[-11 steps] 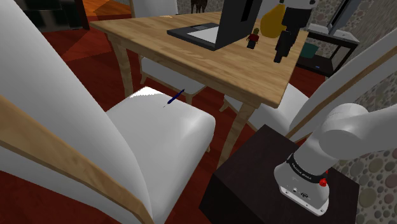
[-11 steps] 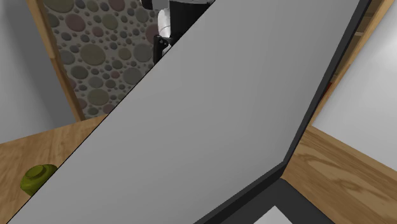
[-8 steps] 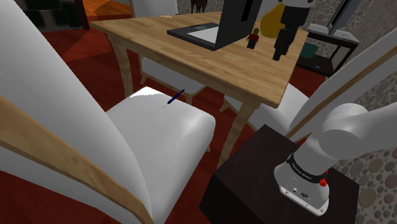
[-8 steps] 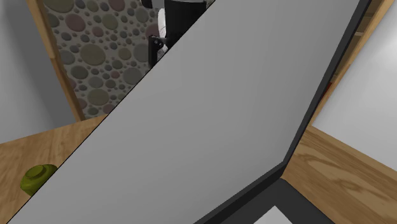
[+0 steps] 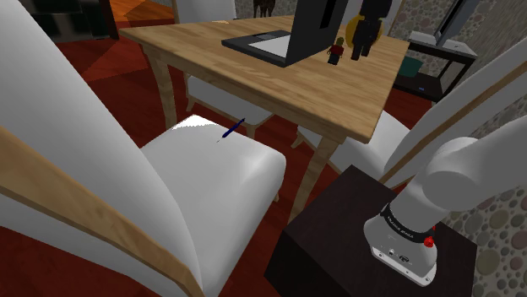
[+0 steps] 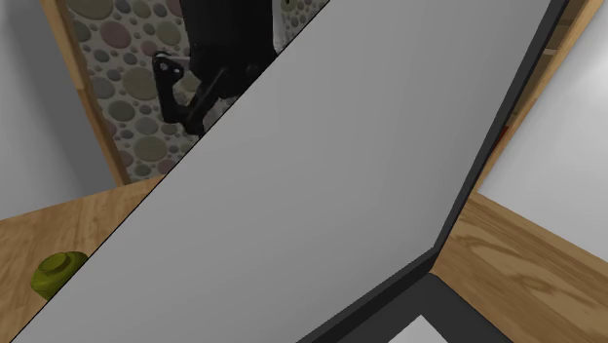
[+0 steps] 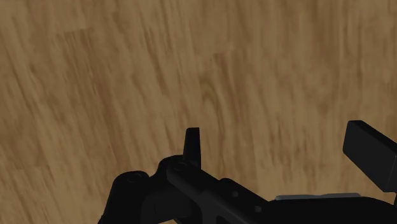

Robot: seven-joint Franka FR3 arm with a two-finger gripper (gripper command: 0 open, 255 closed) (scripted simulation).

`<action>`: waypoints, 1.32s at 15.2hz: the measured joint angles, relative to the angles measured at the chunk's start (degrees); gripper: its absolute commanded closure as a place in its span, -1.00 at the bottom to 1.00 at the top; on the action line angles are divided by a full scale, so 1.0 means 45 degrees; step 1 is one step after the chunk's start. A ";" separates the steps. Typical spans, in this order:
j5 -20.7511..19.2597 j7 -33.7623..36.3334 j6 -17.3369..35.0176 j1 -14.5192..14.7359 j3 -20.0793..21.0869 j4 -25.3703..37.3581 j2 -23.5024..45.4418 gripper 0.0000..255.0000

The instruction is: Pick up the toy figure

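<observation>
Wooden counter [image 5: 279, 89] carrying an open laptop [image 5: 268, 40], with white chairs drawn up around it.
The laptop sits towards the counter's far side with its grey lid [image 6: 341, 185] raised. In the second exterior view a small olive-green rounded thing [image 6: 58, 272] lies on the wood near the lid. A dark blue pen [image 5: 233, 130] rests on the seat of the nearest chair [image 5: 228, 173]. The floor [image 5: 118, 93] is red, and a pebble-patterned wall [image 6: 127, 88] stands behind the counter.

Laptop lid [image 6: 341, 175] — edge-cropped, partly hides gripper [image 5: 361, 52]; toy figure [image 5: 335, 52] — features too small.
</observation>
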 measured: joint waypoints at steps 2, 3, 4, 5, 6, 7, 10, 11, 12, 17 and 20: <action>0.0131 -0.0434 -0.0134 -0.0041 -0.0359 0.1187 0.1090 -1.00; 0.0216 -0.0642 -0.0245 -0.0067 -0.0518 0.1759 0.1578 -1.00; 0.0288 -0.0953 -0.0247 -0.0139 -0.0755 0.2273 0.2103 -1.00; 0.0416 -0.1217 -0.0370 -0.0188 -0.0946 0.2976 0.2719 -1.00; 0.0542 -0.1466 -0.0396 -0.0254 -0.1124 0.3491 0.3242 -1.00; 0.0699 -0.1662 -0.0542 -0.0306 -0.1261 0.4136 0.3789 -1.00; 0.1261 -0.2337 -0.1126 -0.0589 -0.1679 0.6298 0.5533 -1.00; 0.1481 -0.2553 -0.1330 -0.0723 -0.1801 0.7040 0.6137 -1.00; 0.1710 -0.2867 -0.1689 -0.0941 -0.1962 0.7969 0.6781 -1.00; 0.2407 -0.3421 -0.2151 -0.1506 -0.2173 1.0032 0.8590 -1.00; 0.2355 -0.3441 -0.1582 -0.1464 -0.2172 0.9321 0.8446 -1.00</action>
